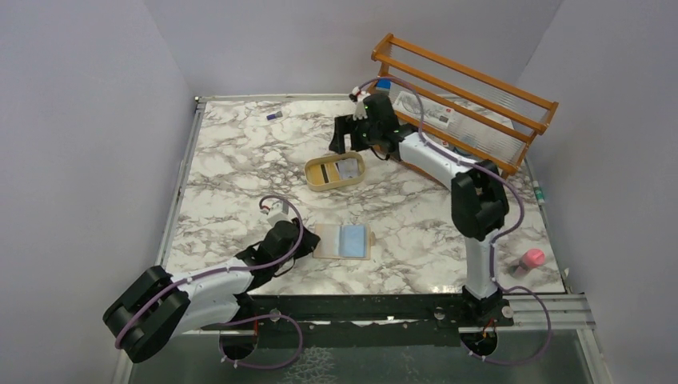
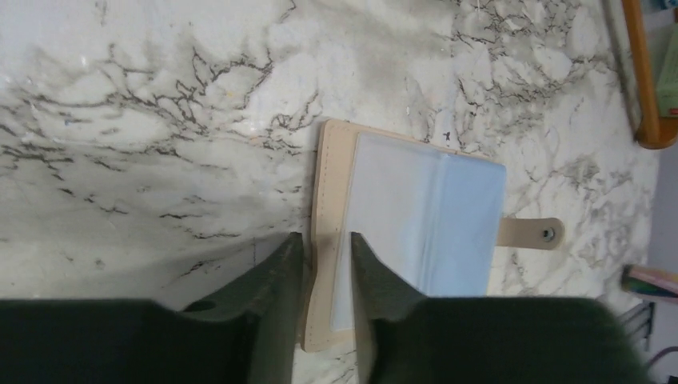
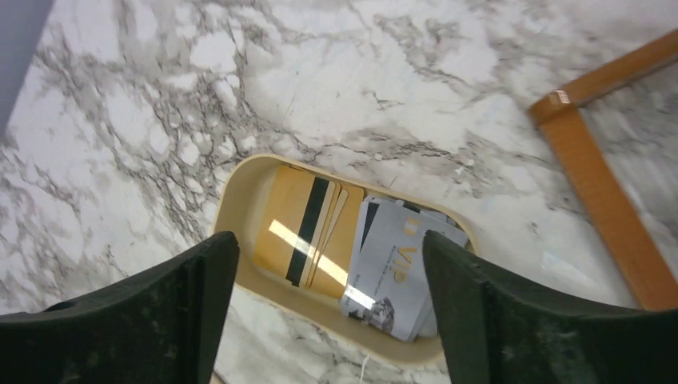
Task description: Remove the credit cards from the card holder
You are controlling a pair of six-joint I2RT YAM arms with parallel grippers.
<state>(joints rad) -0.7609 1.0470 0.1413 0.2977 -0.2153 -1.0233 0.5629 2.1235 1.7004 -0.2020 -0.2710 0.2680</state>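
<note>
Card holder [image 1: 344, 242] open flat on table [image 1: 240, 160], near centre; pale blue card [image 2: 464, 224] looks pocketed. Left fingers [image 2: 280, 280] slightly parted astride holder's left edge. Right fingers [image 3: 192, 280] wide, empty, over far oval tray [image 3: 240, 200] with whitish card [image 3: 400, 272]. We judge drop-off step; next: right reaches for blue card, left pins holder.

one card holder [image 1: 344, 241], one tray [image 3: 240, 210], one wooden rack [image 3: 598, 196]

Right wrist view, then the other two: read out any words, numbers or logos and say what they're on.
"VIP": on the pale grey plastic card in the oval tan tray.
Smaller print on that card: too blurred to read.
Gold cards with a black stripe: no text shows.
Open beige leather-like wallet: no text.
Labels in the orange wooden rack: too small.
</note>
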